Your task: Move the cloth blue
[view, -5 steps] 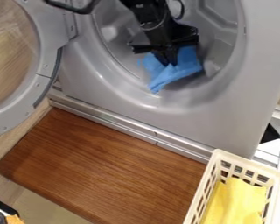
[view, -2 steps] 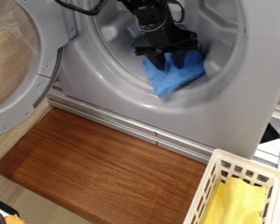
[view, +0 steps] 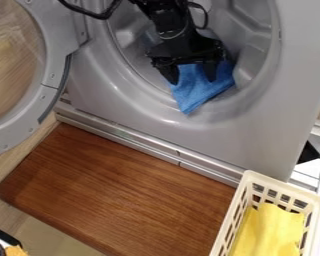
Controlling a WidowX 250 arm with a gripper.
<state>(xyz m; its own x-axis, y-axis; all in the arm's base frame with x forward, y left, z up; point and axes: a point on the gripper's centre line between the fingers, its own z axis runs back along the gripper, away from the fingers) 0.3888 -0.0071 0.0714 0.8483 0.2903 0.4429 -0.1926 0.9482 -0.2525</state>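
My black gripper (view: pixel 192 80) hangs at the mouth of the grey drum at the top centre, its two fingers spread apart and pointing down. Behind and below the fingers lies the blue cloth (view: pixel 197 95), its lower corner resting on the inner rim of the round opening. The cloth's upper part is hidden by the gripper. Some blue shows between the fingers; whether they touch the cloth I cannot tell.
The round door (view: pixel 53 75) stands open at the left. Below the machine front lies a brown wooden board (view: pixel 122 190). At the lower right is a cream basket (view: pixel 283 185) holding a yellow cloth (view: pixel 271 231). A dark and orange item sits at the lower left corner.
The fingers were together at the cloth and have spread wide. The blue cloth, bunched before, lies flatter, with its lower corner a little lower and further right.
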